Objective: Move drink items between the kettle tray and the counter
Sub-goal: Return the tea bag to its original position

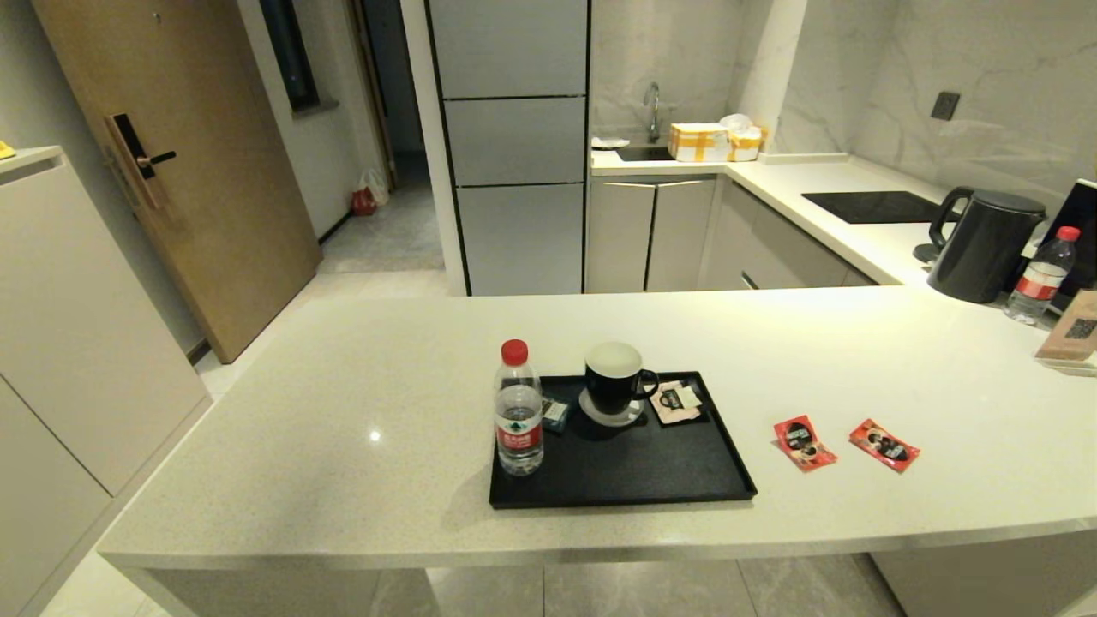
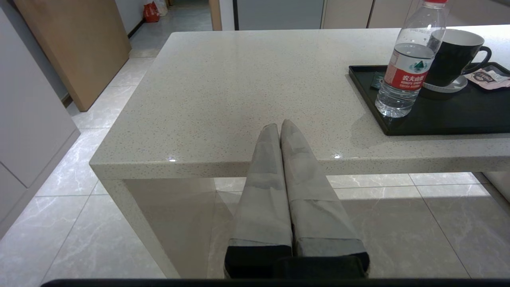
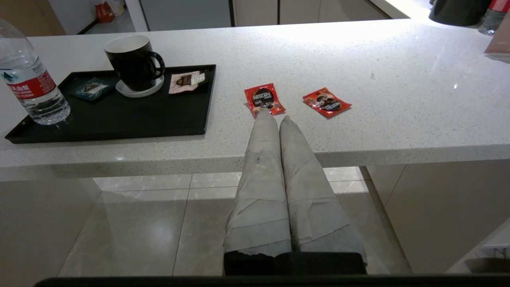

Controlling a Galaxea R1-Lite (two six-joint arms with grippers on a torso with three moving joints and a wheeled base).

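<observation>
Two red sachets, one (image 1: 804, 443) nearer the tray and one (image 1: 884, 445) further right, lie flat on the cream counter (image 1: 343, 411). The right wrist view shows the same pair, the nearer sachet (image 3: 263, 99) and the other one (image 3: 326, 102). The black kettle tray (image 1: 651, 484) sits mid-counter. My right gripper (image 3: 277, 116) is shut and empty, held off the counter's front edge, pointing at the nearer sachet. My left gripper (image 2: 279, 124) is shut and empty too, off the front edge left of the tray (image 2: 446, 123). Neither arm shows in the head view.
On the tray stand a water bottle (image 1: 518, 410), a black mug (image 1: 615, 380) on a white coaster, a pale sachet (image 1: 675, 401) and a dark teal packet (image 1: 554, 414). A black kettle (image 1: 984, 244), another bottle (image 1: 1040, 276) and a hob (image 1: 874, 206) are at the far right.
</observation>
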